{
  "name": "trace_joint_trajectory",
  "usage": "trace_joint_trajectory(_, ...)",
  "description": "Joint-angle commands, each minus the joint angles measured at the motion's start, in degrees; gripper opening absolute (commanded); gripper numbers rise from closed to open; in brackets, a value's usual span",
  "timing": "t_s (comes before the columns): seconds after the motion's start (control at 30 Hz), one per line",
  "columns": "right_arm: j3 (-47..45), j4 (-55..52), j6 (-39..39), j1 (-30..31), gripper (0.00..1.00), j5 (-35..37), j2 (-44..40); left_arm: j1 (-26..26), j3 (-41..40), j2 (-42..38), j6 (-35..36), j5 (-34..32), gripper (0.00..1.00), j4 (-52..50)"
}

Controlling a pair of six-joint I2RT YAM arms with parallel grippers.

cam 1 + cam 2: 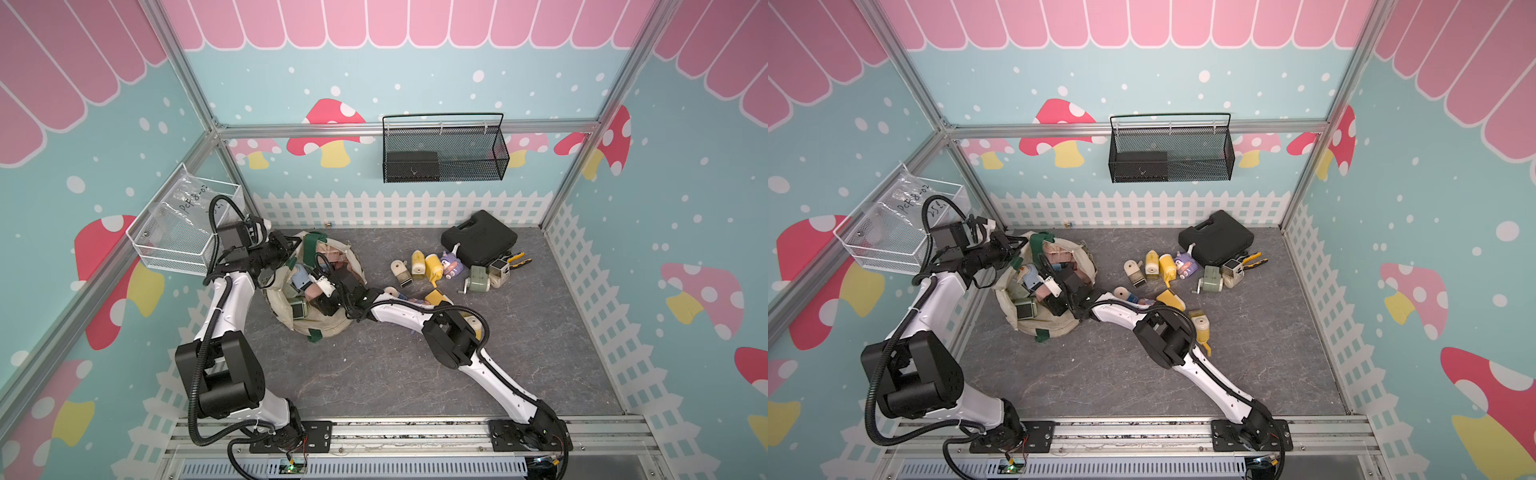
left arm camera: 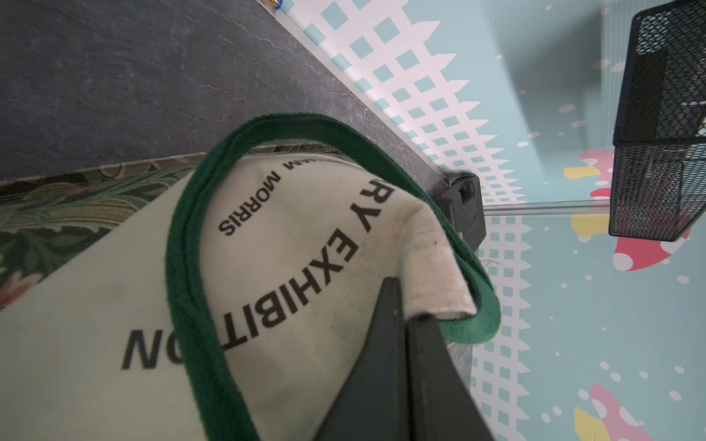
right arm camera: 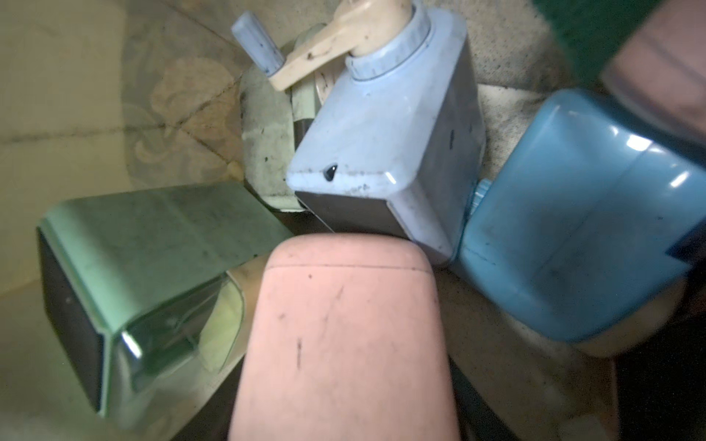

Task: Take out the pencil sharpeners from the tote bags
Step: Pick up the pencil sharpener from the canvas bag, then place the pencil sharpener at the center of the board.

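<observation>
The cream tote bag lies open at the table's left, with several pencil sharpeners inside. My left gripper is shut on the bag's rim by the dark green strap. My right gripper reaches into the bag, its jaws lying against both sides of a pink pencil sharpener. Around it sit a pale blue one, a brighter blue one and a sage green one. Several more sharpeners lie on the table to the right.
A black plastic case and yellow-and-black pliers lie at the back right. A black mesh basket hangs on the back wall, a white wire basket on the left wall. Sharpeners lie under my right forearm.
</observation>
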Motion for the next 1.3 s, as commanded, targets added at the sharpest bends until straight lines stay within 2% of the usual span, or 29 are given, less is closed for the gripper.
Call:
trace_joint_trajectory(0.0,-4.7,4.2,-2.7,0.5,0.50,-3.7,-6.2,0.2,-0.3,0.0,-0.6,1.0,0.00,1.4)
trace_joint_trajectory(0.5,-37.0,15.3,-7.1,0.9,0.47,-4.1,-35.4,0.2,-0.3,0.0,-0.5,1.0,0.00,1.4)
trace_joint_trajectory(0.77,-56.0,18.2,-7.6,-0.1,0.47,4.2,-53.5,0.2,-0.4,0.0,-0.6,1.0,0.00,1.4)
trace_joint_trajectory(0.97,-74.4,19.0,-3.7,-4.3,0.47,11.8,-70.2,0.2,-0.3,0.3,-0.7,1.1,0.00,1.4)
trace_joint_trajectory(1.1,-86.4,18.0,-0.7,-10.7,0.45,15.3,-83.5,0.1,-0.3,0.1,-0.7,1.0,0.00,1.4)
trace_joint_trajectory(1.27,-94.1,14.1,1.0,-16.8,0.44,16.8,-96.7,0.0,-0.3,0.0,-0.7,1.0,0.00,1.4)
